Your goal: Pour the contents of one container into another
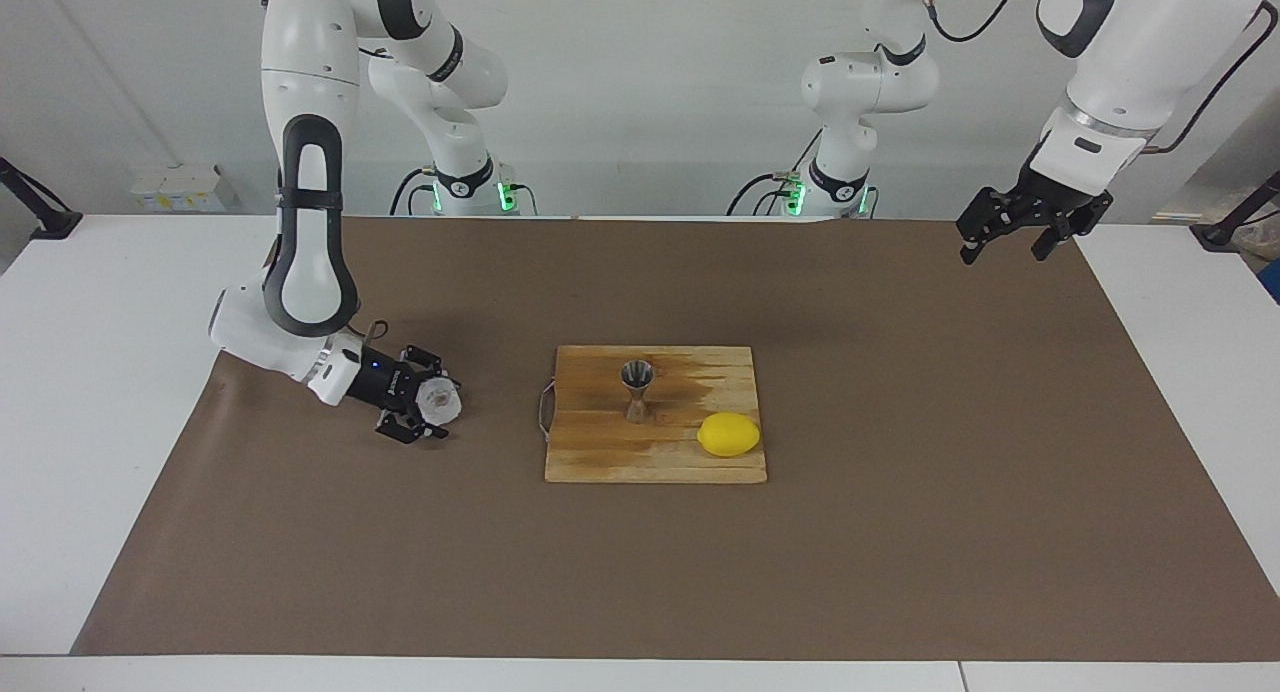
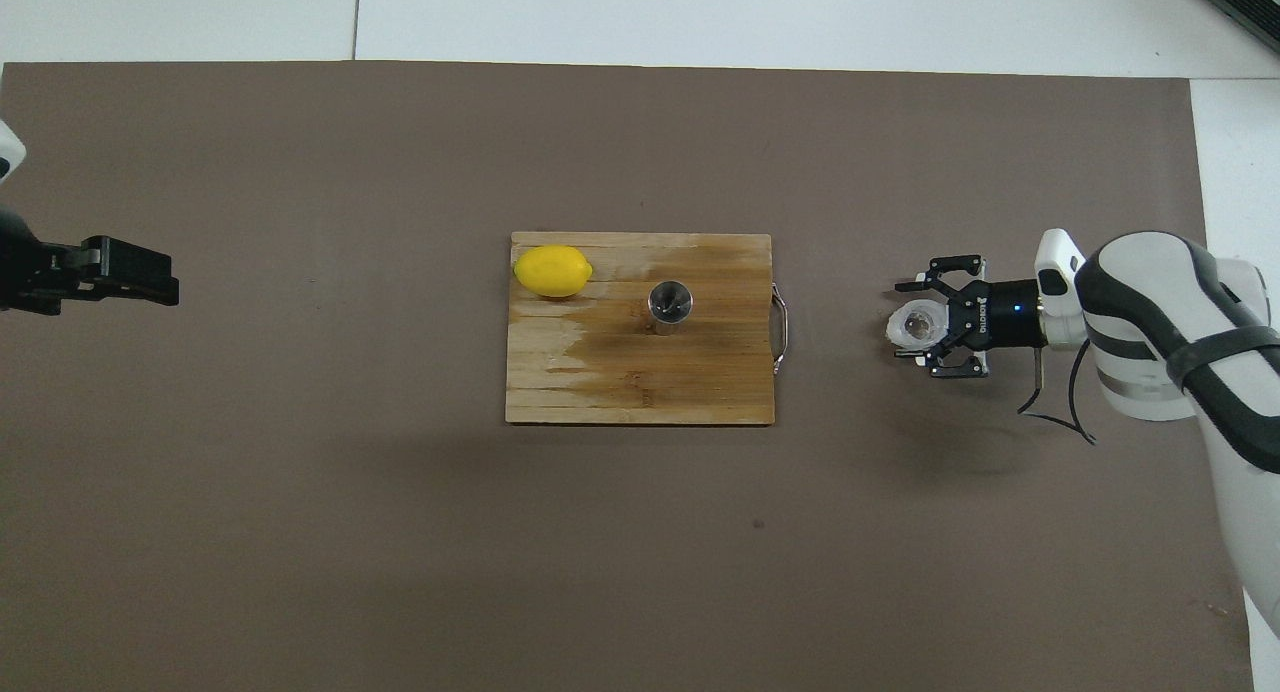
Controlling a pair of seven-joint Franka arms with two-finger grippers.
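Observation:
The clear faceted glass cup [image 1: 438, 400] [image 2: 920, 324] stands upright on the brown mat toward the right arm's end of the table. My right gripper [image 1: 439, 408] [image 2: 908, 322] is low and slanted downward around it, open, with a finger on each side of the cup and a small gap still showing. The steel hourglass jigger [image 1: 637, 390] [image 2: 670, 301] stands upright on the wooden board [image 1: 600, 452] [image 2: 600, 382] at mid-table. My left gripper [image 1: 1005, 249] [image 2: 130, 272] hangs open and empty, raised over the mat's edge at the left arm's end.
A yellow lemon [image 1: 728, 434] [image 2: 552, 271] lies on the board's corner toward the left arm's end. The board has a wire handle [image 1: 544, 412] [image 2: 781, 329] on the side facing the cup. Brown mat lies between cup and board.

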